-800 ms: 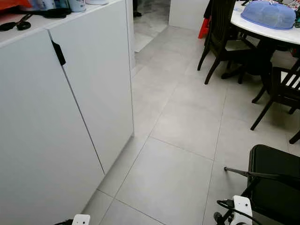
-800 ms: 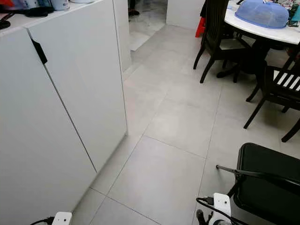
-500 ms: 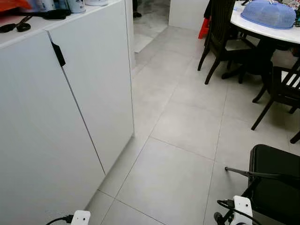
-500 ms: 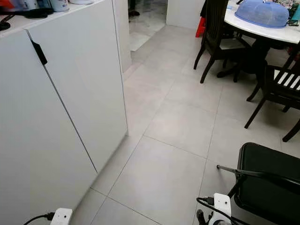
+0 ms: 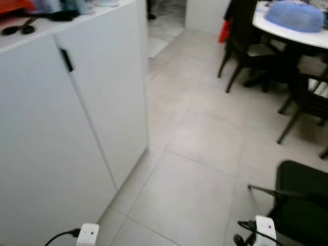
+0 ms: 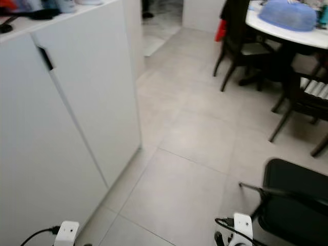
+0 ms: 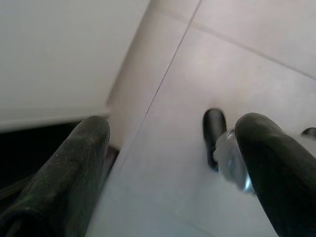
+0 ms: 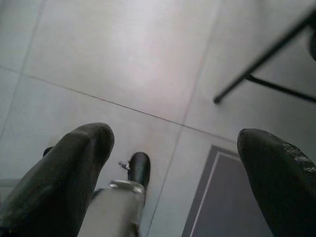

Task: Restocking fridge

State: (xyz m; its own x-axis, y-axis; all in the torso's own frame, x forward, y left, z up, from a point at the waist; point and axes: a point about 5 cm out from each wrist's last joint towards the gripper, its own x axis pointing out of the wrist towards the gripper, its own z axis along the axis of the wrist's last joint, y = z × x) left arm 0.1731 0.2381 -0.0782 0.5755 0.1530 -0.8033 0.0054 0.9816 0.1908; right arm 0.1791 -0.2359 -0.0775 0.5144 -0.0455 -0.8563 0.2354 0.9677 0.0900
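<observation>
Fridge: perhaps the blurred white cabinet, left of frame. Left tool and right tool: fingers apart, empty, above floor.

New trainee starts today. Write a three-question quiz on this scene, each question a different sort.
1. True or false: the white cabinet stands on the robot's left.
2. What lies on the white table? A) a blue dome cover B) a laptop C) a green bowl
3. Fill in: the left gripper and the right gripper are both ____, pointing at the tiled floor.

Key: 1 true. 2 A, the blue dome cover. 3 open.
</observation>
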